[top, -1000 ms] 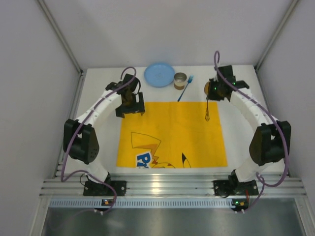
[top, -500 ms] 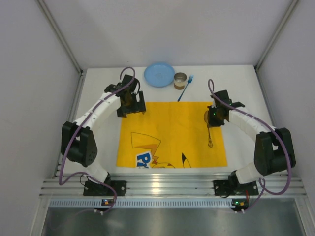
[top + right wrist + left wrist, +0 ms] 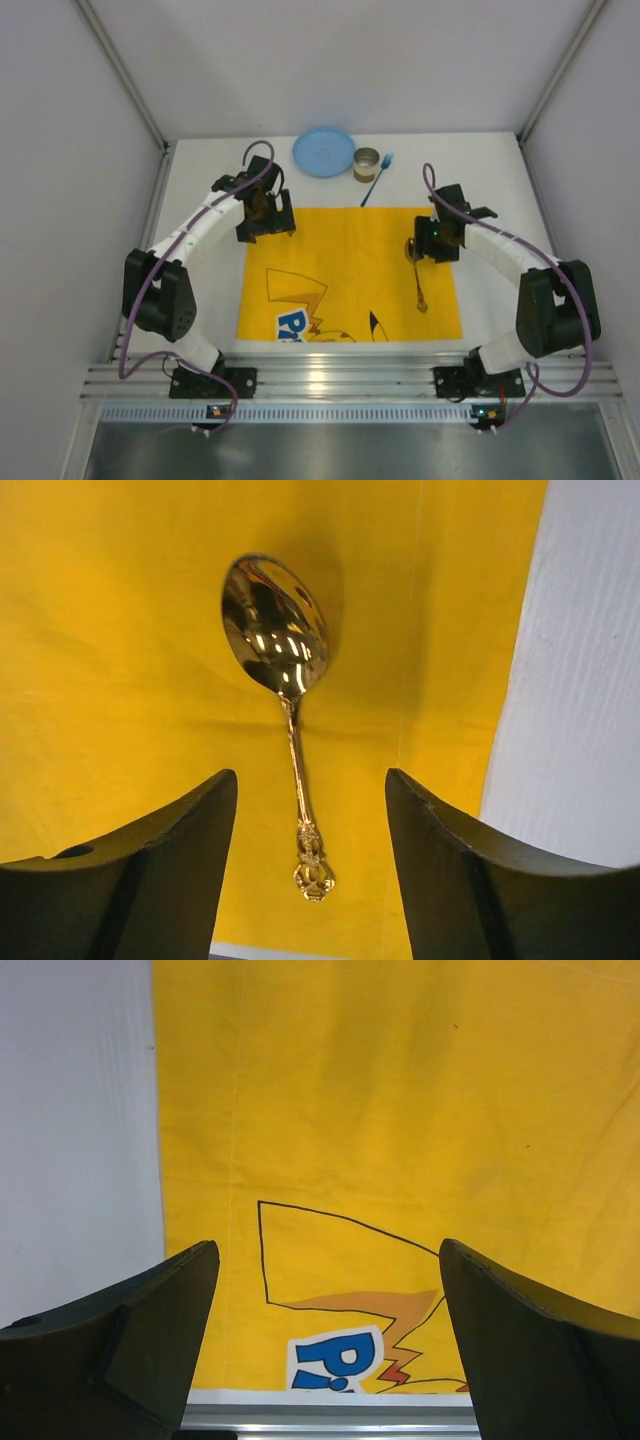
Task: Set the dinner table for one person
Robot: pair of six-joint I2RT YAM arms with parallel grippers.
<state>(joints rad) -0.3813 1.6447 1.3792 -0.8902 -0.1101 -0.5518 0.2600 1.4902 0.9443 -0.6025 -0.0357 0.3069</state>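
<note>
The dinner table (image 3: pixel 495 175) is a white top with a yellow cartoon placemat (image 3: pixel 340 270) spread on it. A gold spoon (image 3: pixel 418 277) lies flat on the mat's right side, bowl toward the far edge; in the right wrist view the spoon (image 3: pixel 278 630) rests free on the cloth. My right gripper (image 3: pixel 434 243) hovers over it, and the right gripper (image 3: pixel 310 780) is open with the handle below the gap, untouched. My left gripper (image 3: pixel 266 222) hangs over the mat's far left corner; the left gripper (image 3: pixel 327 1250) is wide open and holds nothing.
A blue plate (image 3: pixel 323 151), a small metal cup (image 3: pixel 367 163) and a blue fork (image 3: pixel 377 178) sit at the table's far edge. The aluminium rail (image 3: pixel 350 380) runs along the near edge. White walls close in both sides.
My right arm carried the spoon from the far right to over the mat, lowered it and opened its jaws; the spoon now lies on the cloth. The left arm barely moved.
</note>
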